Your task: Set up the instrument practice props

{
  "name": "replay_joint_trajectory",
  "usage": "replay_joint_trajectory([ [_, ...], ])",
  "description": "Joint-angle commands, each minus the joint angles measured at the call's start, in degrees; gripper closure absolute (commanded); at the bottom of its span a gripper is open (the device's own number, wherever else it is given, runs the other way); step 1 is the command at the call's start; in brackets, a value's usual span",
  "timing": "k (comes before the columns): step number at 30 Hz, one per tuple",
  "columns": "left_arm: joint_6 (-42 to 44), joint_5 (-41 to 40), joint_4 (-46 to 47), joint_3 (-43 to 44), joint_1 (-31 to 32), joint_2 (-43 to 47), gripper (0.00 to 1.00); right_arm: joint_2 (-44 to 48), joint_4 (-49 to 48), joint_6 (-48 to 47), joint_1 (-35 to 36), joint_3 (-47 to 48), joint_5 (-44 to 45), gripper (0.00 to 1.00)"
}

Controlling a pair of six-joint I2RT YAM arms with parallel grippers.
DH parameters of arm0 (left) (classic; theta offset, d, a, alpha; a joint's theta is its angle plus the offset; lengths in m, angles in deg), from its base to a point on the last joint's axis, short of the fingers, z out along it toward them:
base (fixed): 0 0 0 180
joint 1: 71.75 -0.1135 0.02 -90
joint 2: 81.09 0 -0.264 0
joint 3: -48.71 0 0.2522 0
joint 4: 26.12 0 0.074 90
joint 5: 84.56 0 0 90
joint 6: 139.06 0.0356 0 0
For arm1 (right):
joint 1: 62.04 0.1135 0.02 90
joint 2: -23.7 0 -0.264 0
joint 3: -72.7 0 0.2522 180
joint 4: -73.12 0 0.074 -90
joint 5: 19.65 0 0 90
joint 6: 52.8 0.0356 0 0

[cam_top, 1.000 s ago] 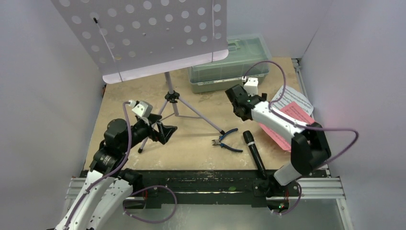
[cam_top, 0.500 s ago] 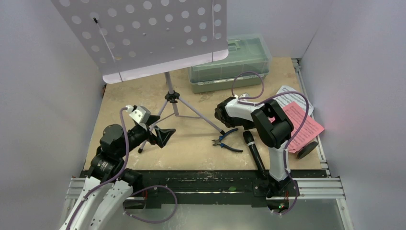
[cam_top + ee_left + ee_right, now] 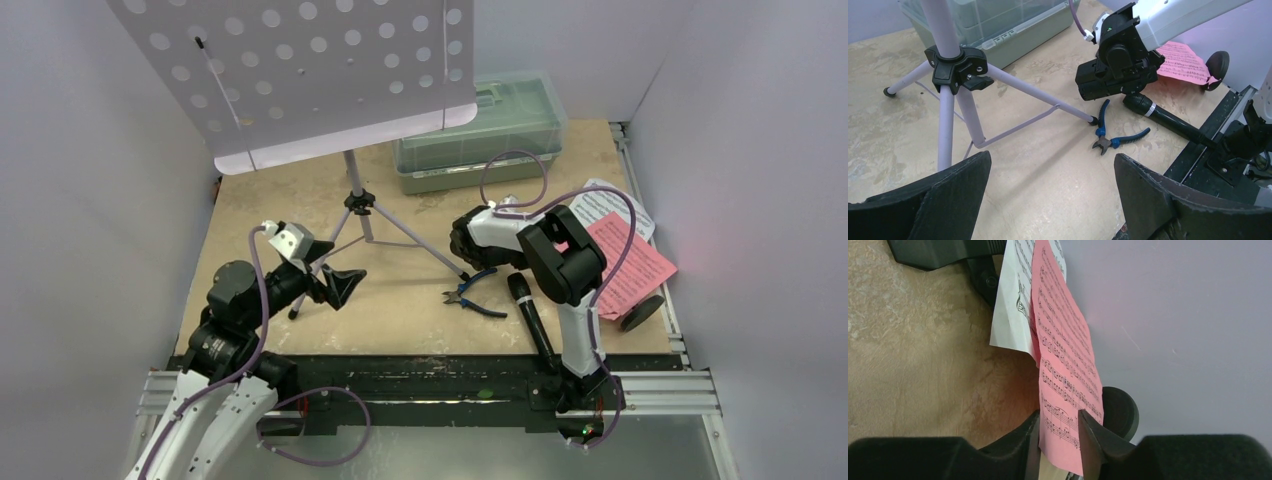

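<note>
Fingers (image 3: 1018,447) of right gripper (image 3: 1058,415) narrow either side of pink sheet of music (image 3: 1063,340), actual hold impossible to tell; left gripper (image 3: 1050,160) wide, empty, near music stand (image 3: 945,115) legs.

The left arm (image 3: 235,310) is folded low, and its left gripper (image 3: 1050,162) points forward with jaws spread wide. The right arm (image 3: 565,265) stands bent at the elbow, wrist rolled sideways. The right gripper (image 3: 1058,415) has narrowed jaws straddling a pink sheet (image 3: 1063,370); whether they pinch it is unclear.

A robotics lab test cell: plain pale panel walls (image 3: 90,250) box in a small beige surface (image 3: 400,320), with two cabled robot arms (image 3: 235,310) bolted to an aluminium rail (image 3: 690,400) at its near edge.
</note>
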Motion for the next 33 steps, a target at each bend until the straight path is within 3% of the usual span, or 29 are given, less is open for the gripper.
replay_joint_trajectory([
  [1,0.83,0.30,1.11,-0.34,-0.18,-0.72,0.07,0.08,1.26,3.15,0.36,-0.51,3.80,0.69],
  [3,0.82,0.21,1.01,-0.34,-0.20,-0.89,0.07,0.25,1.23,3.33,0.34,-0.47,3.82,0.83],
  [4,0.85,0.23,1.00,-0.34,-0.18,-0.97,0.07,0.49,1.26,3.42,0.32,-0.48,3.82,0.97],
  [5,0.80,0.29,1.00,-0.34,-0.18,-1.05,0.07,1.07,1.35,3.81,0.38,-0.44,3.82,1.00],
  [10,0.92,0.39,0.85,-0.26,-0.18,-1.42,0.07,11.63,0.95,6.48,2.45,-0.45,3.58,1.00],
  [13,0.92,0.20,0.83,-0.26,-0.18,-1.43,0.07,22.29,-8.65,-2.98,5.69,-1.36,0.59,1.00],
  [15,0.86,-0.02,0.81,-0.20,-0.18,-1.47,0.07,32.15,-24.71,-20.50,6.53,-5.00,-9.56,1.00],
  [17,0.70,-0.29,0.75,-0.17,-0.18,-1.67,0.07,43.83,-40.45,-30.72,6.39,-10.93,-24.92,1.00],
  [20,0.64,-0.70,0.60,-0.08,-0.18,-1.99,0.07,59.44,-56.48,-35.05,6.12,-19.66,-42.80,1.00],
  [25,-2.97,-2.32,0.90,0.66,-0.09,-2.64,0.08,76.91,-70.36,-34.51,6.10,-29.95,-58.79,1.00],
  [29,-18.33,-6.98,-2.52,3.86,-0.09,-6.63,0.10,85.89,-78.10,-35.86,6.07,-37.31,-72.75,1.00],
  [33,-38.63,-4.59,-3.08,2.89,-0.09,-9.08,0.11,84.76,-82.86,-38.08,6.06,-38.47,-89.25,1.00],
])
